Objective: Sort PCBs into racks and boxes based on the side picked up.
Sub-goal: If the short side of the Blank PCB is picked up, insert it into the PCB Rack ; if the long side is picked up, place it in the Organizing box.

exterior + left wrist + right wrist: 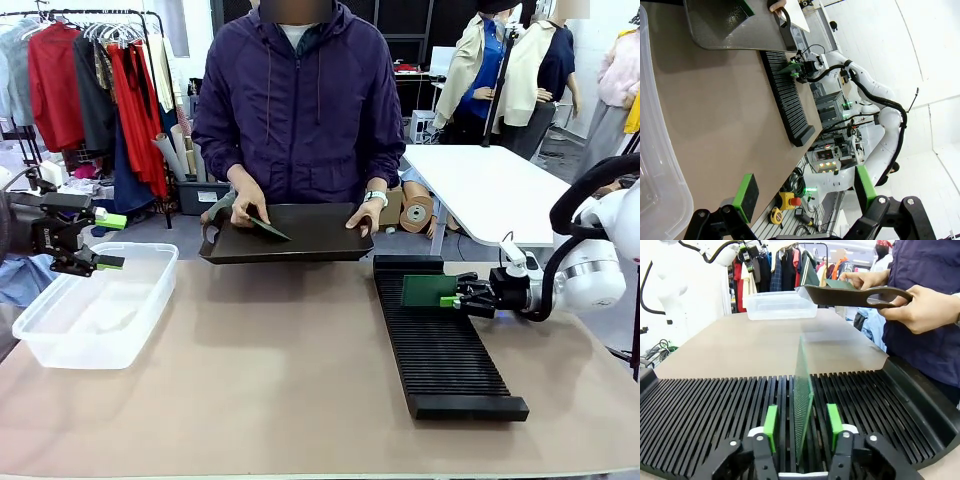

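While a PCB (802, 390) stands in the rack (705, 405) at three o'clock, the right gripper (452, 298) flanks it half-open, untouching. Left gripper (108, 241), nine o'clock, gapes empty by the box (90, 320).

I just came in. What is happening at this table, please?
The right arm's tool stands open around a thin green rectangular circuit board that stands on edge in a slot of the long black ribbed rack; its pads do not touch it. The left arm's tool hangs open by the clear plastic tub. A person holds a flat black tray with another green board on it.
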Robot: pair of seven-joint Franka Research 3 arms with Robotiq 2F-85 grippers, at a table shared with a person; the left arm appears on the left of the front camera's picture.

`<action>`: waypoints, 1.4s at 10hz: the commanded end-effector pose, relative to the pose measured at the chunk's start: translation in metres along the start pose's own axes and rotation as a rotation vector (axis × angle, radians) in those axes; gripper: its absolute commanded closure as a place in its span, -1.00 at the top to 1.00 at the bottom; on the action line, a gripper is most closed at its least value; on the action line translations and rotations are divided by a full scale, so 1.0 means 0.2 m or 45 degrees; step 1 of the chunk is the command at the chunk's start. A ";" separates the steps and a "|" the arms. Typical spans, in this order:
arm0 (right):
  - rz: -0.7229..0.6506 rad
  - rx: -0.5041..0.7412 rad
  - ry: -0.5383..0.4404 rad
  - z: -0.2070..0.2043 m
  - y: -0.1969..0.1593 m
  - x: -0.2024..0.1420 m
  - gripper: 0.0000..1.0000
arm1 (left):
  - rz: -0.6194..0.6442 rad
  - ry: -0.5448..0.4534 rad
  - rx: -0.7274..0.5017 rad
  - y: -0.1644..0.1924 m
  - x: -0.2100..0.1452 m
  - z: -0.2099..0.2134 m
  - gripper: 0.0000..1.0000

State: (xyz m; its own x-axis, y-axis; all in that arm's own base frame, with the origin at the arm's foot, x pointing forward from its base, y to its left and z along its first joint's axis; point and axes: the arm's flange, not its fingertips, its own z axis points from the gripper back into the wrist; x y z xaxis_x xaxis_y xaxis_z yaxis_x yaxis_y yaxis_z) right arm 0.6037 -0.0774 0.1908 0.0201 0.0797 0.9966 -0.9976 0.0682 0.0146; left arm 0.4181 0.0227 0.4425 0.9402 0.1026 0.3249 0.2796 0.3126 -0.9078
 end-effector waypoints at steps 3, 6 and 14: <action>0.005 -0.003 0.006 -0.02 -0.02 0.06 1.00 | -0.003 0.006 -0.003 -0.01 0.00 0.01 1.00; 0.012 0.001 0.000 0.00 -0.01 0.03 1.00 | -0.003 0.006 -0.003 -0.01 0.00 0.01 1.00; 0.012 0.001 0.000 0.00 -0.01 0.03 1.00 | -0.003 0.006 -0.003 -0.01 0.00 0.01 1.00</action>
State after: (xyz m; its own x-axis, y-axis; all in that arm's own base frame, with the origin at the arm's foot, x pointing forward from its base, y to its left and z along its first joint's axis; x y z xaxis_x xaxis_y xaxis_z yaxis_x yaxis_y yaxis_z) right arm 0.6045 -0.0778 0.1943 0.0139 0.0798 0.9967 -0.9976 0.0688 0.0084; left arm 0.4181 0.0227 0.4425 0.9402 0.1026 0.3249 0.2796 0.3126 -0.9078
